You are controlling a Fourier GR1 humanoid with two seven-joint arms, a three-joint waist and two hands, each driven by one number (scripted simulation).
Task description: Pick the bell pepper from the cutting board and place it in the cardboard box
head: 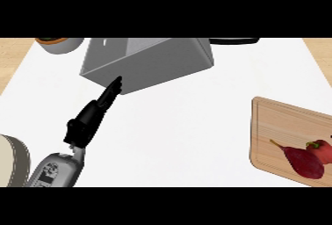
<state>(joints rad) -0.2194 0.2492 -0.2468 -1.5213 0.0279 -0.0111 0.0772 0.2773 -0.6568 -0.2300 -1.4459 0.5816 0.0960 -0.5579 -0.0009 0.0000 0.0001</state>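
The left forearm (57,169) comes in from the lower left edge of the head view and slants up toward the right. Its black left hand (88,121) is stretched out, with straight fingers (113,88) held together and pointing up and right, holding nothing.

cutting board (285,127): light wood with fine lines, matt
box (152,61) by the left hand's (88,121) fingertips: grey, smooth, dull
bell pepper (322,149): red, shiny skin
left hand: black, smooth
counter (188,132): white, plain, smooth
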